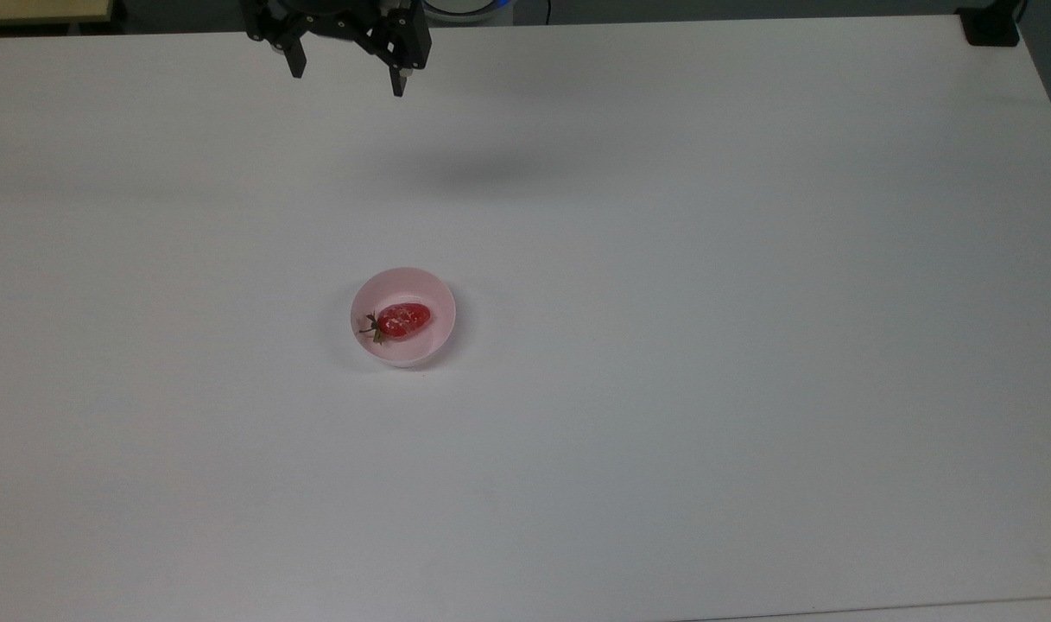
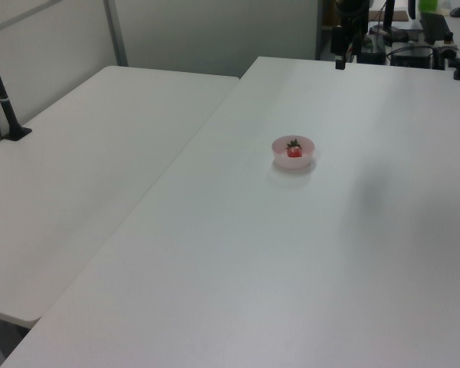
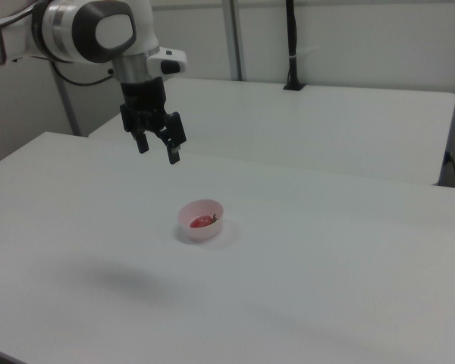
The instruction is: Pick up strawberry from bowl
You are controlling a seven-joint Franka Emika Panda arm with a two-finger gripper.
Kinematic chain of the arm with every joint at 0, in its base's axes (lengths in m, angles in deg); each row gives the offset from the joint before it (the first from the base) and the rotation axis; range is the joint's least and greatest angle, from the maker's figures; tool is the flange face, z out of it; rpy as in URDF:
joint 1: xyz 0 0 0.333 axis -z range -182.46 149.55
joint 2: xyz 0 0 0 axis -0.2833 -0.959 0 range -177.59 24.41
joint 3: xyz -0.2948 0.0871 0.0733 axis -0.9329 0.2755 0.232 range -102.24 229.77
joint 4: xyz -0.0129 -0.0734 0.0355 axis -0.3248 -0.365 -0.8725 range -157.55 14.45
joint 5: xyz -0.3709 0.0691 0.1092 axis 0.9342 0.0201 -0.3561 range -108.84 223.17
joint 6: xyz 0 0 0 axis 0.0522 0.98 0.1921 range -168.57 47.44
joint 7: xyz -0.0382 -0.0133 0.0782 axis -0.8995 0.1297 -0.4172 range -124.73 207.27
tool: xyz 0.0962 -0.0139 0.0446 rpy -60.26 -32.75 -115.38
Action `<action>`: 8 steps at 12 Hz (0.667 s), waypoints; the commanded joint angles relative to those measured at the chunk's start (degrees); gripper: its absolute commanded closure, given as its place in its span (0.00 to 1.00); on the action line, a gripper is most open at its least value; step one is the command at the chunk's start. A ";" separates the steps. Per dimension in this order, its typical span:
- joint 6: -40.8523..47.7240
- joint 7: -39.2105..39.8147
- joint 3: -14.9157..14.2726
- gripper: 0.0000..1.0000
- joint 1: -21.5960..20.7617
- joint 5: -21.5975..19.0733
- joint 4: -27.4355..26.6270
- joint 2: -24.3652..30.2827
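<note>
- The black two-finger claw (image 1: pixel 346 82) hangs released, its two fingers spread wide apart with nothing between them, high above the white tabletop (image 1: pixel 750 345); the right view shows it (image 3: pixel 158 155) pointing down from the white and grey arm (image 3: pixel 98 30).
- Below the claw and well apart from it, nearer the bottom edge of the top view, sits the small round pale pink bowl (image 1: pixel 430 298), smooth and plain inside; in the right view the bowl (image 3: pixel 189 225) lies below and slightly to the claw's right.
- Inside the bowl rests the small glossy red oval strawberry (image 1: pixel 403 319), lying on its side, its green leafy cap toward the top view's left and bright highlights on its skin; it is far smaller than the bowl (image 2: pixel 280 156).
- The strawberry (image 3: pixel 202 221) shows red inside the rim in the right view.
</note>
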 commanded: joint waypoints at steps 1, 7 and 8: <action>-0.24 0.62 0.03 0.00 0.00 0.31 -1.18 0.98; -0.86 1.05 0.03 0.00 -0.09 0.40 -1.19 0.54; -3.73 1.05 0.03 0.00 -0.09 0.40 -1.10 -0.34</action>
